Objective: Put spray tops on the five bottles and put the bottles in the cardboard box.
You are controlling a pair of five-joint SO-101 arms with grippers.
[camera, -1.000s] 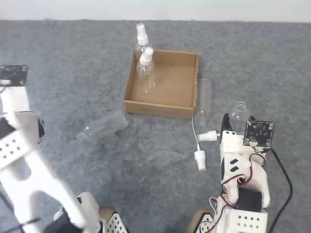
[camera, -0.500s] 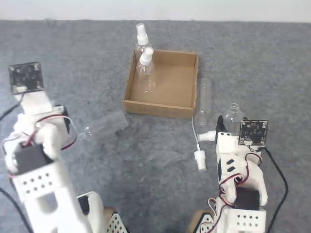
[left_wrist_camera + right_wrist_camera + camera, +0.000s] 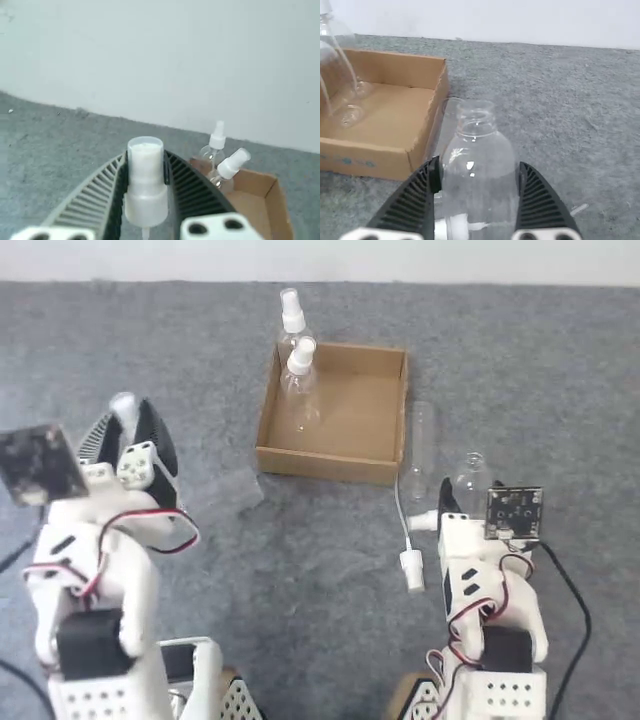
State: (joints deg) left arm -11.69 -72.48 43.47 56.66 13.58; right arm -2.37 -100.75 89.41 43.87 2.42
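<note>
While laid out over grey carpet (image 3: 200,340), begin with the cardboard box (image 3: 320,462), open-topped at upper centre of the high view. Holds one capped bottle (image 3: 301,390) near its left wall, with a second capped bottle (image 3: 292,325) at the far left corner, inside or just behind, cannot tell which. Next, the arms. Left gripper (image 3: 125,425) at the left of the frame, fingers drawn narrow and clamped on a white spray top (image 3: 145,185), cap end up, dip tube hanging down. Right gripper (image 3: 477,170) at lower right, fingers pressed to both sides of a clear open-necked bottle (image 3: 477,145), upright, long axis vertical, mouth facing up. Well apart across the frame, top to the left of that bottle, so probably a matter of bringing tube over mouth, axis in line with axis. Then a lying bottle (image 3: 420,445) just right of the box, long axis running up the frame, and another lying bottle (image 3: 235,485) below the box's left corner, beside the left arm. Smallest: one loose top (image 3: 412,568) and another loose top (image 3: 428,521), just left of the right gripper.
</note>
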